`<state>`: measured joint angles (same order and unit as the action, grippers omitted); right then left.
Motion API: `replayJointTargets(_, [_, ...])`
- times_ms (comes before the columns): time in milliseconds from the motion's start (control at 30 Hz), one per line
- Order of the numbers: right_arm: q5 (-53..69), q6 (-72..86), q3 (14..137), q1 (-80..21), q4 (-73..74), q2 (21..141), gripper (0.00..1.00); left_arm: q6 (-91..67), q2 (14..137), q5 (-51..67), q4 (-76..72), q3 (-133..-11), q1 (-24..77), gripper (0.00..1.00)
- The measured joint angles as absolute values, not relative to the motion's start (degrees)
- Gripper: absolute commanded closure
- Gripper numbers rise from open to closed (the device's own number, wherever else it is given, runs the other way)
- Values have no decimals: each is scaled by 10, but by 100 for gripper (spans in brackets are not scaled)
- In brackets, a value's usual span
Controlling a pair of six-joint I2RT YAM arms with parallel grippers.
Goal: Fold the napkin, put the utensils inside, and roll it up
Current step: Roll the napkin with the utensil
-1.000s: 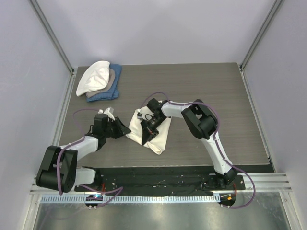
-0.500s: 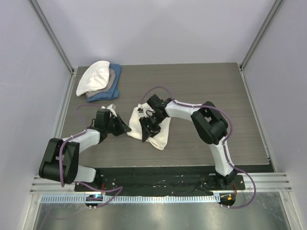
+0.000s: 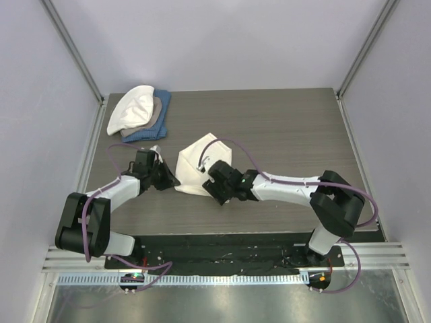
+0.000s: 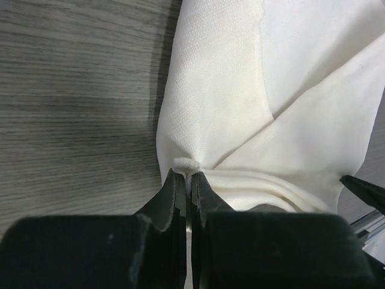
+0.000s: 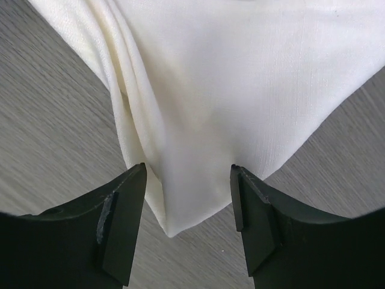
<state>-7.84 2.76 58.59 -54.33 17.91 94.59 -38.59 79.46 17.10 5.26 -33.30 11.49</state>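
Note:
The cream napkin (image 3: 202, 158) lies folded on the dark wood table (image 3: 289, 128), one corner pointing to the back. My left gripper (image 3: 172, 182) is at its left corner and is shut on a small bunch of the napkin (image 4: 240, 90); in the left wrist view the cloth pokes out between the left gripper's (image 4: 185, 176) closed tips. My right gripper (image 3: 214, 183) stands open just above the napkin's near corner (image 5: 174, 217). In the right wrist view the right gripper's (image 5: 189, 170) fingers straddle that corner without touching it. The utensils are hidden.
A stack of white, tan and blue cloths (image 3: 140, 113) sits at the back left corner. The right arm (image 3: 289, 190) stretches low across the near part of the table. Metal frame posts and grey walls close in the sides.
My right gripper opened, let go of the napkin and rose a little. My left gripper closed on the left corner. The napkin now spreads further toward the back.

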Motion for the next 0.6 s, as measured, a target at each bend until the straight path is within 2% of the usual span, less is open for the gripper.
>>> replayJointTargets(300, [-233,-29,553,-632,102,945,34,-384,795,164,76,-342,115,100])
replayJointTargets(600, [-254,-29,555,-638,95,922,34,-384,795,164,85,-345,115,100])
